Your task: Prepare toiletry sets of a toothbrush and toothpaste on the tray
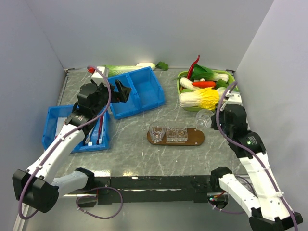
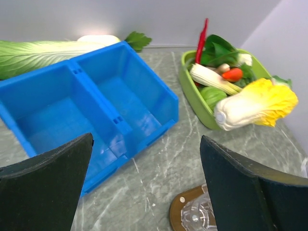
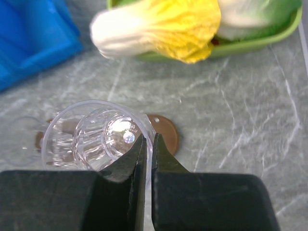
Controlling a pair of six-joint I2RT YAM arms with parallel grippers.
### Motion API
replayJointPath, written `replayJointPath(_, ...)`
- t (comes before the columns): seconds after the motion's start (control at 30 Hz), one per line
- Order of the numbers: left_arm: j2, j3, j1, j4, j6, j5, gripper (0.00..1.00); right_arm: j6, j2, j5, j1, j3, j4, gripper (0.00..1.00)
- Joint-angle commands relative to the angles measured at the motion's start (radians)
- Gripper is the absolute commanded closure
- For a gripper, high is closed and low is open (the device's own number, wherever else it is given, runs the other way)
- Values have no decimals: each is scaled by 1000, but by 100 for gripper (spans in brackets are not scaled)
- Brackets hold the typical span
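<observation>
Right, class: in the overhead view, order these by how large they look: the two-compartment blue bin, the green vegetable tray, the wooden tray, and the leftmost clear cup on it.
1. Two-compartment blue bin
2. Green vegetable tray, close to the bin, so these two are unsure
3. Wooden tray, long but narrow
4. Leftmost clear cup

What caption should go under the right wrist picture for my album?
Right gripper pinches a clear cup by its rim near the brown tray.

light: bright, even | shadows: soft | glare: cup [image 3: 120, 132] | blurred: cabbage [image 3: 159, 29]
</observation>
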Motion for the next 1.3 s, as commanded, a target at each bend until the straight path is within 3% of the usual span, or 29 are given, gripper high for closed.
replayJointPath(0.0,-11,-2,-2,12,-14,-104,4,-8,10,-38,-43,-43,91,100)
replayJointPath(0.43,-11,-5,-2,12,-7,-105,4,50,27,-231,-190,-223,248,100)
replayJointPath(0.6,-12,-7,-2,12,3,-95,3,26,56,-141,-189,-252,245,100)
replayJointPath(1.27,13,-8,-2,14,4,-82,4,56,110,-135,-132,-352,314,100)
